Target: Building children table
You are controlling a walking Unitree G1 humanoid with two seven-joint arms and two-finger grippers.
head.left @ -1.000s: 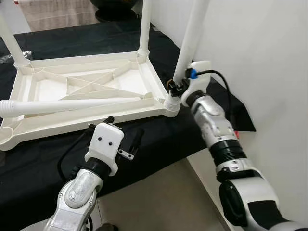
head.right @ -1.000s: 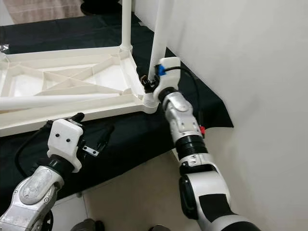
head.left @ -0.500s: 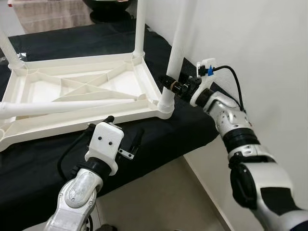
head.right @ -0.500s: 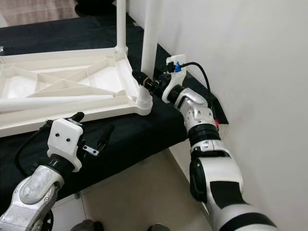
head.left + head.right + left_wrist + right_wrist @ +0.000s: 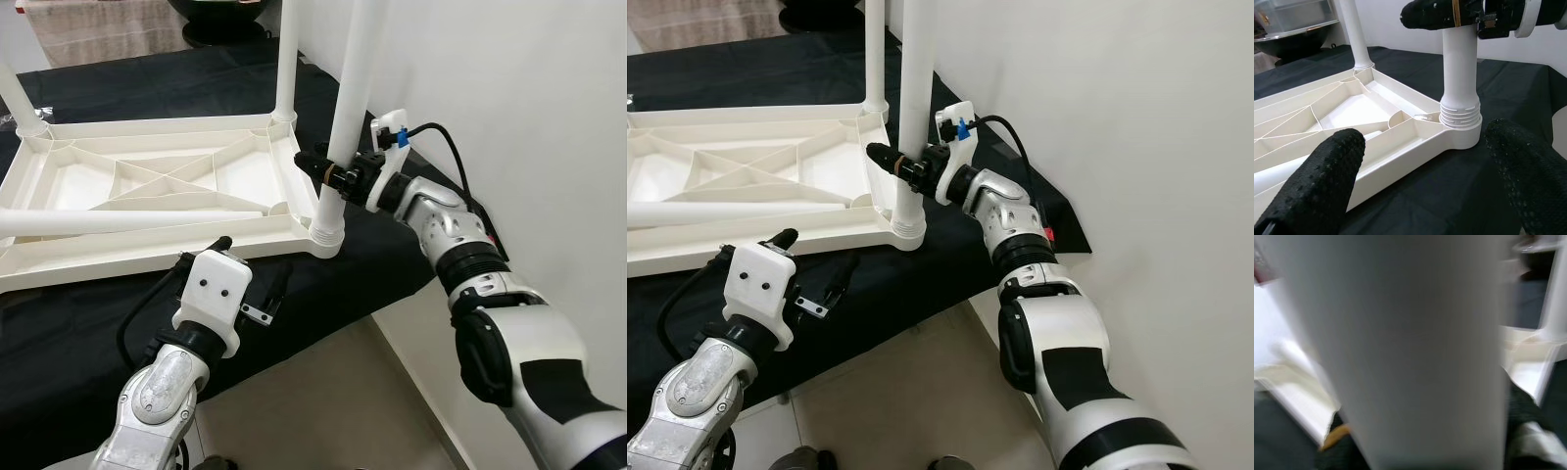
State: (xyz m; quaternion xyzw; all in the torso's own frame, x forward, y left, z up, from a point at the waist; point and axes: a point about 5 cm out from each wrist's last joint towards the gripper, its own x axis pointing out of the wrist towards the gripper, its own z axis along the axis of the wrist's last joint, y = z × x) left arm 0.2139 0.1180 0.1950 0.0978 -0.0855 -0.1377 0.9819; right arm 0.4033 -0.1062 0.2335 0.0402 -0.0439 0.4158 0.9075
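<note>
On the black cloth-covered surface (image 5: 88,313) in front of you lies the white plastic children's table top (image 5: 157,201), upside down, its ribbed underside facing up. Its near right corner socket holds a white round plastic leg (image 5: 343,108) standing upright, with a ridged collar where it meets the corner. Your right gripper (image 5: 331,178) is clamped on that leg a little above the collar, one black finger reaching past the leg on its far side; the right wrist view is a blur of white tube pressed close against the camera. A second upright white leg (image 5: 286,59) stands in the far right corner, and a third (image 5: 22,98) rises from the far left corner. A loose white plastic leg (image 5: 127,221) lies lengthwise across the near part of the upturned top.

Your left gripper (image 5: 253,279) hovers low over the cloth just in front of the table top's near edge, touching nothing. Its two black fingers (image 5: 1317,186) are spread wide apart, pointing toward the corner socket and the leg your right gripper holds. A white wall (image 5: 529,98) runs along your right.
</note>
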